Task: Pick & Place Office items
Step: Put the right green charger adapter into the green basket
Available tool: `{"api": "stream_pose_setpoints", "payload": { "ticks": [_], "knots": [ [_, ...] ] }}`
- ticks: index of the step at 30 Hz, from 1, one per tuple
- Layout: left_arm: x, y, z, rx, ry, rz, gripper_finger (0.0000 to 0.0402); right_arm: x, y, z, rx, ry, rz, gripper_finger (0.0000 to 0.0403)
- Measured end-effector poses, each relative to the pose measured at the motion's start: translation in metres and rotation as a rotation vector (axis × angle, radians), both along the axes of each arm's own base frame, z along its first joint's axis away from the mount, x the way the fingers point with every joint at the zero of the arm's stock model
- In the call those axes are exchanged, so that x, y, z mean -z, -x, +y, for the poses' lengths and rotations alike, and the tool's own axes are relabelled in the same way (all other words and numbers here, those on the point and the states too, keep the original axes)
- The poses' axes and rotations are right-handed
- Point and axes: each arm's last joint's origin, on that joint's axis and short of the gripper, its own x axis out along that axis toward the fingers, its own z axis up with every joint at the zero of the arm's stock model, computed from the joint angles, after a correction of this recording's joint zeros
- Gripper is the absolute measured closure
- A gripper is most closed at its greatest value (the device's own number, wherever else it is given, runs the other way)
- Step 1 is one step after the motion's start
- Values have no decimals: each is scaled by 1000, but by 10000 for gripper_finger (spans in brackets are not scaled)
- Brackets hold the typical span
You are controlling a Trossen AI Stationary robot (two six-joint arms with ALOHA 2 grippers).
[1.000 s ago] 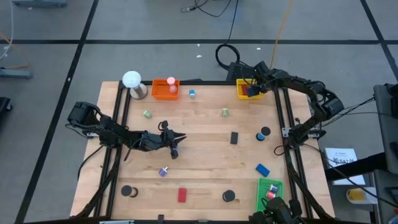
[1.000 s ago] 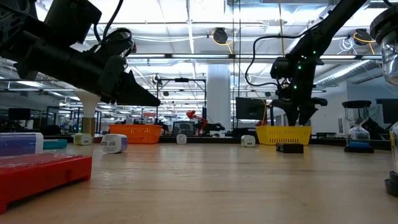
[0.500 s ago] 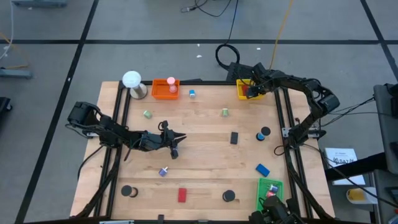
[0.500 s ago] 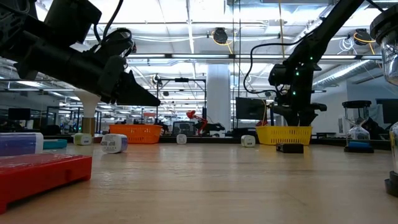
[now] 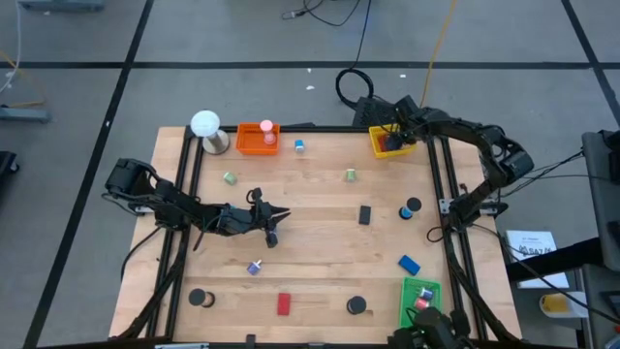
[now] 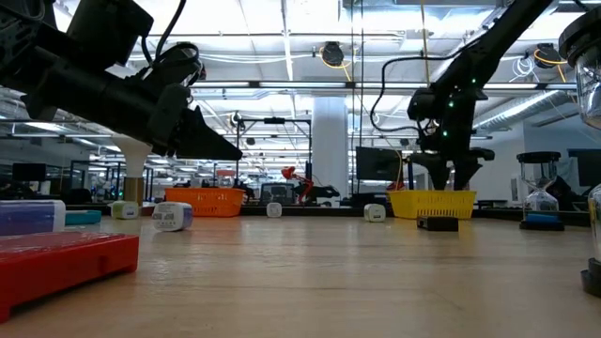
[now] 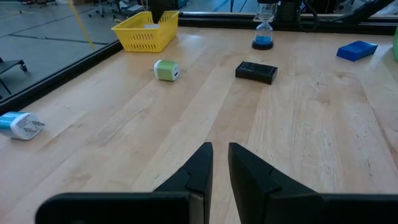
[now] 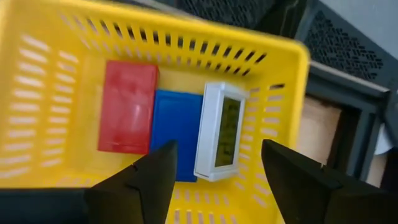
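Note:
My right gripper (image 8: 214,165) hangs open over the yellow tray (image 8: 186,31) at the table's far right corner, its fingers pointing steeply down and touching nothing. In the tray lie a red block (image 8: 127,106), a blue block (image 8: 177,127) and a white flat piece (image 8: 221,134), side by side on its floor. My left gripper (image 7: 221,155) stands slightly open and empty above the table's middle left (image 5: 284,214), pointing toward the right edge. Loose items lie on the wood: a black block (image 5: 364,214), a green plug charger, a blue block (image 5: 408,263).
An orange tray (image 5: 258,138) and a white ball on a base (image 5: 205,124) stand at the far edge, a green tray (image 5: 419,296) at the near right. A red block (image 5: 284,304), black discs (image 5: 199,299) (image 5: 356,305) and small plug chargers lie scattered.
My right gripper has swayed a little toward the table's left above the yellow tray and come back to where it was.

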Motion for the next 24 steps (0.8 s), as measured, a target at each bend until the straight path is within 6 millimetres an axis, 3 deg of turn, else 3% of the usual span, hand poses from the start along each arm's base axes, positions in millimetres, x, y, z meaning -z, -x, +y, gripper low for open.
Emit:
{"api": "stream_pose_setpoints", "payload": {
  "ticks": [7,10,14,18,24],
  "knots": [
    [0,0,0,0,0,0,346,-27,-1,15,-52,43,-99,223],
    [0,0,0,0,0,0,346,-33,-14,29,-191,7,-157,264],
    [0,0,0,0,0,0,346,-34,-34,51,-371,-16,-115,329],
    [0,0,0,0,0,0,346,-31,-41,66,-468,-62,-61,389],
    [0,0,0,0,0,0,346,-31,-41,64,-460,-48,-62,390]
  ]
}}
